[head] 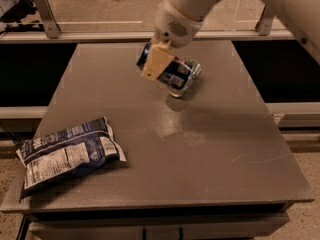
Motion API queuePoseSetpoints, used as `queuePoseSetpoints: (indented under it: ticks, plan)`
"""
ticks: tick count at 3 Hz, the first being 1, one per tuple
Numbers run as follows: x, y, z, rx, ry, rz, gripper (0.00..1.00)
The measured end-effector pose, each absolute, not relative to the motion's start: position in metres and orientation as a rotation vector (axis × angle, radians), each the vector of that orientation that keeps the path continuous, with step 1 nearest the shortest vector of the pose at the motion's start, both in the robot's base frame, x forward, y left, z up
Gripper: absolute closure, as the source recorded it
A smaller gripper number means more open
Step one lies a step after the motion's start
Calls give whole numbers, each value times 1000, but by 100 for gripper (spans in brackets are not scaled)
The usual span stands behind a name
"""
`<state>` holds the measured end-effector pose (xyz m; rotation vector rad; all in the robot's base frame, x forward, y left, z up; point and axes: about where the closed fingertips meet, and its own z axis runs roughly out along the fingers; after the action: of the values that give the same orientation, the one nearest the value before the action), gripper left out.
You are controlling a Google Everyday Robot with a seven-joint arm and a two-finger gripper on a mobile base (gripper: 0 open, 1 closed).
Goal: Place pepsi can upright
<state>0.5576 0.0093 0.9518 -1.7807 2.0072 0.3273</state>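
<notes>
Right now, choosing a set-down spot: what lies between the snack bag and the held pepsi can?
Only bare table, in the camera view. The gripper holds the pepsi can tilted over the table's far middle.

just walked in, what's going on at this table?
The robot's one arm has its tool shut on the pepsi can, holding it tilted and well above the grey table, towards the far side. The can is not upright yet. A green-silver can shows partly behind it. A dark blue snack bag lies flat at the near left corner.
</notes>
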Motion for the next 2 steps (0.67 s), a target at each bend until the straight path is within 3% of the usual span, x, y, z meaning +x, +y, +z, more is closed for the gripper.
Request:
queuePoseSetpoints:
  ticks: [1,2]
  plan:
    - [547,-19,965,-1754,1952,375,100]
    - [550,-17,963,-1733,1910,452,100]
